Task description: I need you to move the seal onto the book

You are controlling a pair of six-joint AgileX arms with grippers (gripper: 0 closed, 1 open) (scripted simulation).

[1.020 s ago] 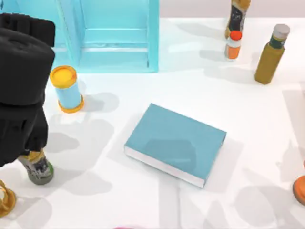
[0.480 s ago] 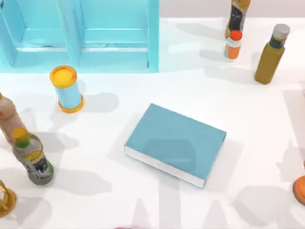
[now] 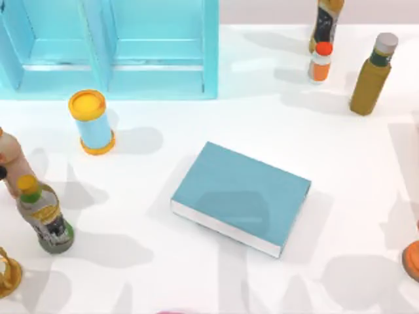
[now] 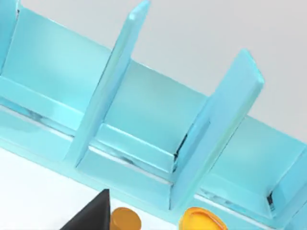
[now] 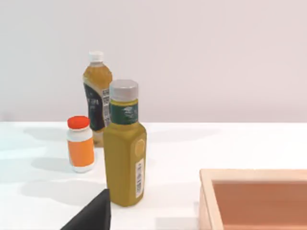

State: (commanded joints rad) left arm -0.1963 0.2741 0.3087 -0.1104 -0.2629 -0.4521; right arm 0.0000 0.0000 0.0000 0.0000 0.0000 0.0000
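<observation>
The teal-blue book point(image 3: 241, 196) lies closed and flat in the middle of the table, white page edges toward the front, with nothing on its cover. The seal is out of view. A black part of my left gripper point(image 4: 91, 216) shows in the left wrist view, facing the light-blue cabinet point(image 4: 144, 120). A black part of my right gripper point(image 5: 91, 213) shows in the right wrist view, near the olive bottle point(image 5: 124, 143) at the back right.
The cabinet point(image 3: 157, 46) spans the back left. A blue can with an orange lid point(image 3: 90, 121) stands before it. Two bottles point(image 3: 42, 212) stand at the left edge. An orange-capped bottle point(image 3: 320, 61), a tea bottle point(image 3: 325, 23) and the olive bottle point(image 3: 372, 73) stand back right. A wooden box point(image 5: 254, 196) is on the right.
The black left arm that covered the table's left side a second ago has pulled out of the top view, uncovering the two bottles there. The book has not moved.
</observation>
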